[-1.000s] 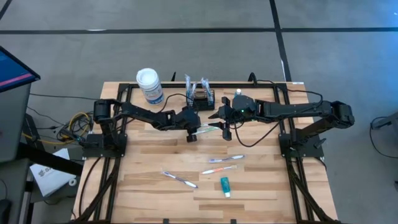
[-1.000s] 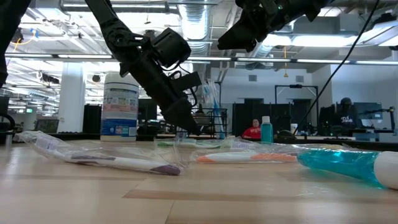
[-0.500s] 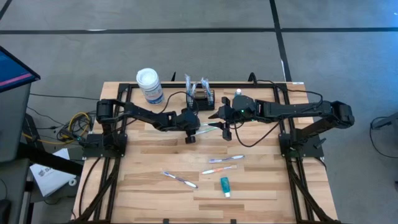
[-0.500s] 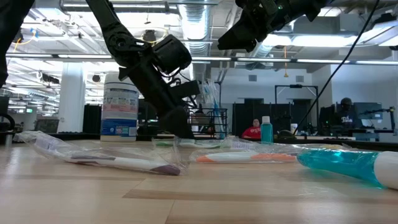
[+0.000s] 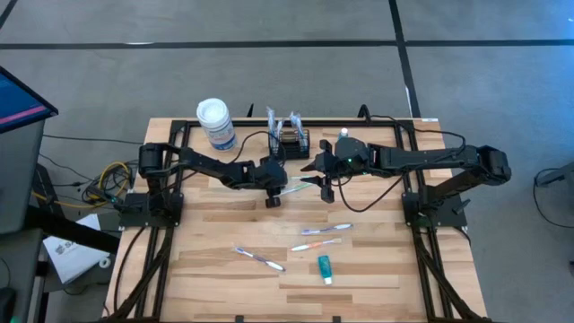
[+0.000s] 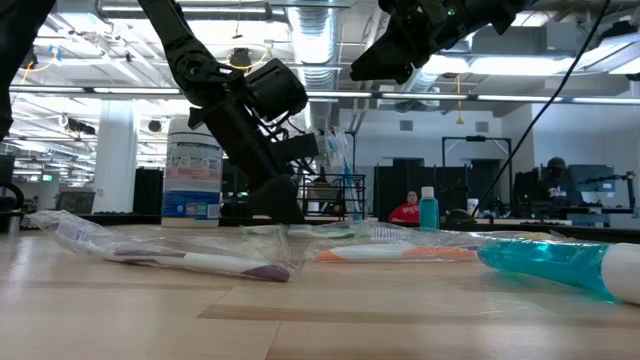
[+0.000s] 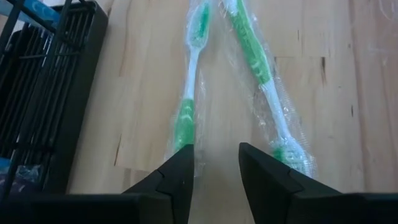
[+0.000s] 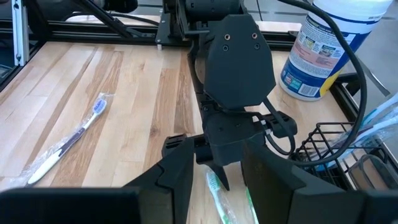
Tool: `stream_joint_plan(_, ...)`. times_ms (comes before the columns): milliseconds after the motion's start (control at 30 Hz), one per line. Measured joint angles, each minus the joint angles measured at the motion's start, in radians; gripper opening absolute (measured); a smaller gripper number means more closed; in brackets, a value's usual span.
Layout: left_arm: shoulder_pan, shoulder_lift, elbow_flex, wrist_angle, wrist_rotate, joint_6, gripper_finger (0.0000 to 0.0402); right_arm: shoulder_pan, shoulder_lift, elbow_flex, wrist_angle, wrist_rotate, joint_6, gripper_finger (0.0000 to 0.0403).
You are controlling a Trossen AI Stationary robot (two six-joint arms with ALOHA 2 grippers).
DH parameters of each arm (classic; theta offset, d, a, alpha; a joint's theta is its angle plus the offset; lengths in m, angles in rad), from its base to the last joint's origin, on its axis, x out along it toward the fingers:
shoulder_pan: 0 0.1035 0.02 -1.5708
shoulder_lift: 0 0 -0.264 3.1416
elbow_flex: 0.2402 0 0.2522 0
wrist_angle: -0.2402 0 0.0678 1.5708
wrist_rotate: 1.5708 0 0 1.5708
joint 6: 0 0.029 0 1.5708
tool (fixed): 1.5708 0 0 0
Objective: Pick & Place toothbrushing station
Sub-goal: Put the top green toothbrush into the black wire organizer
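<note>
The left gripper (image 5: 272, 200) has slid a touch left, jaws apart over two wrapped green toothbrushes (image 7: 261, 68). The right gripper (image 5: 325, 190) hangs parted nearby, gripping nothing. The wooden table (image 5: 206, 269) has bare room at its near-left corner; the black wire-mesh basket (image 5: 291, 141) sits at the far edge.

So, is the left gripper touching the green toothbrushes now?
Cannot tell. In the left wrist view the left gripper has open jaws just over the wrapped green toothbrushes; no contact or gap is plain.

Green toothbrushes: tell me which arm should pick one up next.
Left. Its open pincer sits low over the wrapped green toothbrushes beside the basket. The right pincer hangs higher, farther back.
</note>
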Motion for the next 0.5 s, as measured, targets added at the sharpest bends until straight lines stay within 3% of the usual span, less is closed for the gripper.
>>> stream_joint_plan(167,0.000,0.000,0.000,-0.007,0.003,-0.023,0.0100,0.000,0.000,0.000,0.000,0.000,0.000,0.0127)
stream_joint_plan(400,0.000,0.000,-0.001,-0.008,0.022,-0.023,0.0011,0.000,0.000,0.000,0.000,0.000,0.008,0.0127)
stream_joint_plan(500,-0.009,-0.004,-0.002,0.004,0.028,-0.017,0.0013,0.000,0.000,0.000,-0.001,0.000,0.008,0.0127)
